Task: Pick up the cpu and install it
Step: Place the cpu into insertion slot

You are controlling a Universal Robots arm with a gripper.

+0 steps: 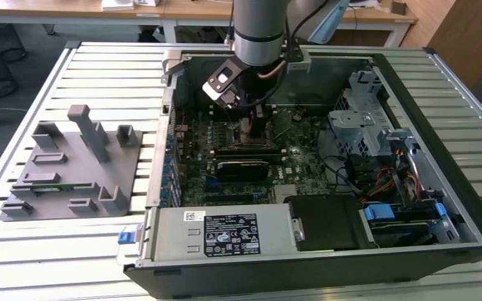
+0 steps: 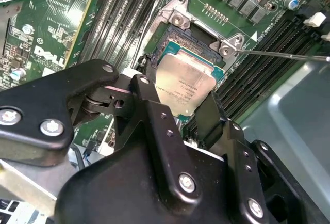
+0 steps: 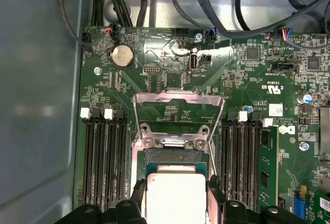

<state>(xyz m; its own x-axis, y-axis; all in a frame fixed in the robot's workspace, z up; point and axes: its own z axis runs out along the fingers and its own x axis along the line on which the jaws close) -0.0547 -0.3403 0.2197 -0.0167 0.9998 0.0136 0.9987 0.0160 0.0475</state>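
The cpu, a flat square with a dull silver lid and green rim, is clasped at opposite edges by the matte black fingers of the gripper; it is held at the open socket on the green motherboard; whether it is seated cannot be told; the thin steel frame is hinged back.

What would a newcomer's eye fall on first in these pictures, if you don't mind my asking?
First, the grey robot arm reaching down into the open black computer case on the slatted metal table. In both wrist views, its black gripper clasps the flat square cpu with a dull silver top, at the silver socket frame on the green motherboard.
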